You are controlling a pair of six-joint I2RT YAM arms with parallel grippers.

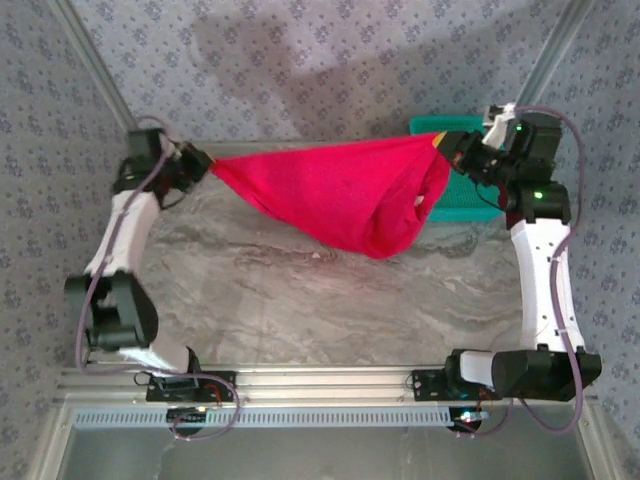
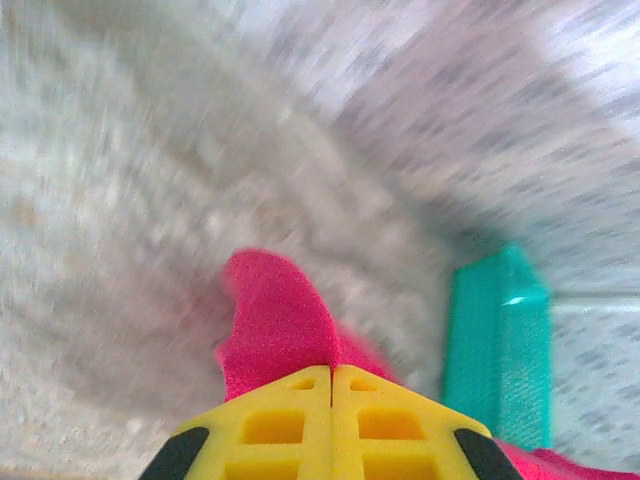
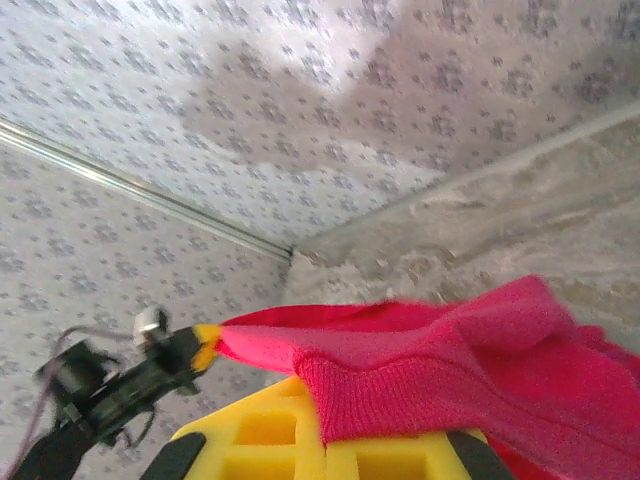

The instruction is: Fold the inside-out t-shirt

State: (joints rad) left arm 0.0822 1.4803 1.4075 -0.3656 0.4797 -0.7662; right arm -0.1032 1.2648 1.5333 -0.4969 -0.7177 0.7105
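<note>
The table [image 1: 300, 300] is viewed from above and behind the arm bases, with both arms taken in. The left wrist view is set close over the left gripper [image 2: 331, 372], faced across the table toward the teal basket [image 2: 497, 350]. The right wrist view is faced leftward along the t-shirt [image 3: 480, 350] — the left gripper [image 3: 208, 346] and patterned wall [image 3: 300, 100] are shared with the top view.

T-shirt [image 1: 340, 195] spans left pincer [image 1: 207, 165] to right pincer [image 1: 447, 150], basket [image 1: 440, 124] apparently behind it.
</note>
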